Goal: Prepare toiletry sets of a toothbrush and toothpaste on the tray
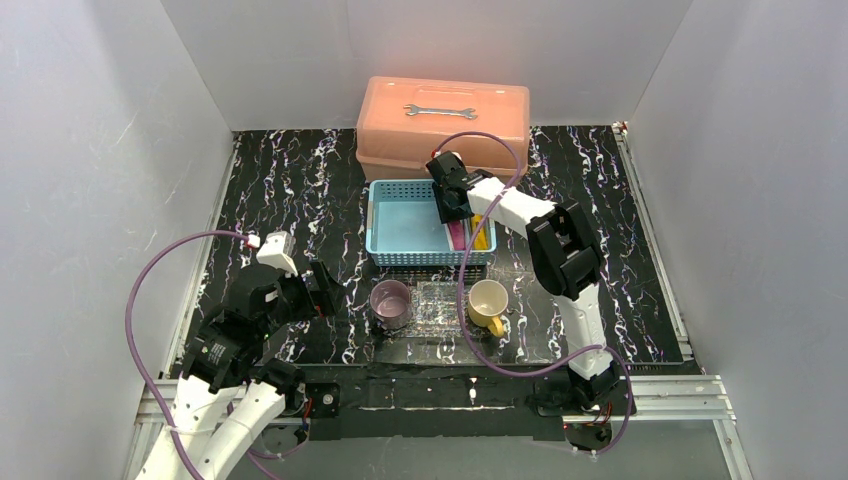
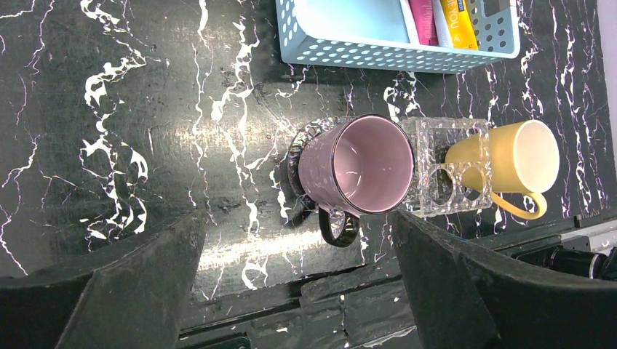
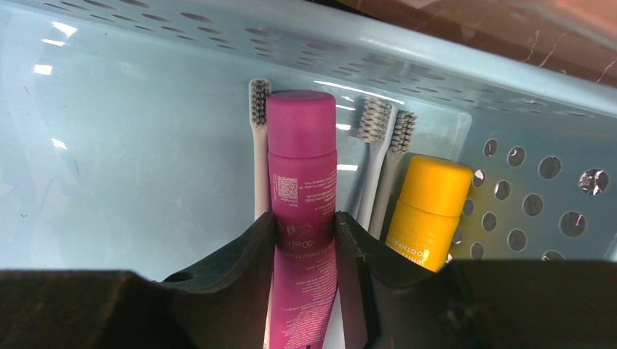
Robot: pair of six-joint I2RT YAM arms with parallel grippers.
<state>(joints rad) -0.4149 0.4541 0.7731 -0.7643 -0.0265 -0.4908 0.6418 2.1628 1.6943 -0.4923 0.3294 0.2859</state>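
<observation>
- The basket (image 1: 405, 232) holds a magenta tube (image 3: 302, 167), a yellow tube (image 3: 431, 203) and three pale toothbrushes (image 3: 258, 138), side by side.
- The clear, glittery tray (image 2: 447, 171) sits between a purple mug (image 2: 360, 163) and a yellow mug (image 2: 520, 156).
- Only the right wrist view shows the right gripper (image 3: 303, 222) pinching the magenta tube.
- The left gripper (image 2: 297, 218) gapes wide.

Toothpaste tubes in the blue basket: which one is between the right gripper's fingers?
The magenta tube: the right gripper touches it on both sides. The yellow tube lies beside it, with no finger on it.
</observation>
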